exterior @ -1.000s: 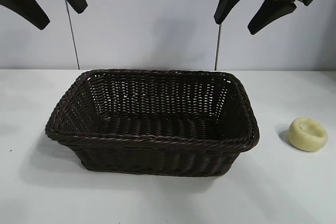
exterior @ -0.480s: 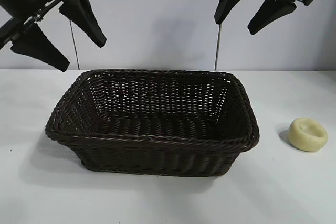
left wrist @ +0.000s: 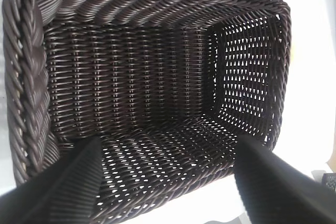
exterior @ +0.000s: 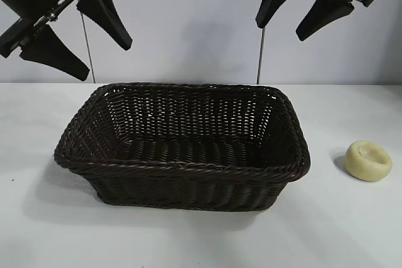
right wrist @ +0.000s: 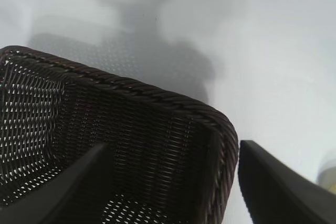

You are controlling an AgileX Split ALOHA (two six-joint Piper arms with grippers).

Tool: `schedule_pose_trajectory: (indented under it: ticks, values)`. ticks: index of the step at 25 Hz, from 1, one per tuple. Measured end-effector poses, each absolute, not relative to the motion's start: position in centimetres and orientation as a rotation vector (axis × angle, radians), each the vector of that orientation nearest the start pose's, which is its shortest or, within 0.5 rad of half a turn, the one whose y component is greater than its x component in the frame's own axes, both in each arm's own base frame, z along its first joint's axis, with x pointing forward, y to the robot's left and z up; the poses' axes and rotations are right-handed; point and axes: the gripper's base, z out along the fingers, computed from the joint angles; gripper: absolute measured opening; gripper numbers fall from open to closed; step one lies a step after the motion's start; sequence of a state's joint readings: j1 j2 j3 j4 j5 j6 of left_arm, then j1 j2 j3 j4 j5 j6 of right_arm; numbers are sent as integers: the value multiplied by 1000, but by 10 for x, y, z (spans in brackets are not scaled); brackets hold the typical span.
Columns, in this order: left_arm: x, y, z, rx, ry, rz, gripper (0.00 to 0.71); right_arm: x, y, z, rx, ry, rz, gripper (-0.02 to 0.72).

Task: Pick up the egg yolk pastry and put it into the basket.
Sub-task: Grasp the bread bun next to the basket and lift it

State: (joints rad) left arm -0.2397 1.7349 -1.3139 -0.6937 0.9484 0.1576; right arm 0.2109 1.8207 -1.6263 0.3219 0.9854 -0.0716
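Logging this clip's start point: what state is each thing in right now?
Pastry: on the table, right of the basket, untouched.
Basket: upright on the table, nothing inside.
Left gripper: raised above the basket's left end, jaws open, holding nothing.
Right gripper: raised above the basket's right end, jaws open, holding nothing.

A dark brown wicker basket (exterior: 182, 145) sits mid-worktop (exterior: 201, 236). A pale-yellow egg yolk pastry (exterior: 368, 160) lies apart to its right. The left gripper (exterior: 78, 39) and right gripper (exterior: 284, 24) hang above, jaws spread, holding nothing.
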Motion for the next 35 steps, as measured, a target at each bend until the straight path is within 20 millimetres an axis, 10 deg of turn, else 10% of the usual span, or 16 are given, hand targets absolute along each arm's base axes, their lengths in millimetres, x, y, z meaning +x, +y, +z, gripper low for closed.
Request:
schedule_pose_trajectory:
  ticks: [8,22,35]
  values:
    - [338,-131,263,89,2750,-895,514,384,99,301,-264,2710,377,495]
    - [338,-131,263,100,2749,-887,514,382,0,296,22,2860,281,495]
    - [338,-131,263,123,2744,-883,514,370,-6,263,25,2972,222,495]
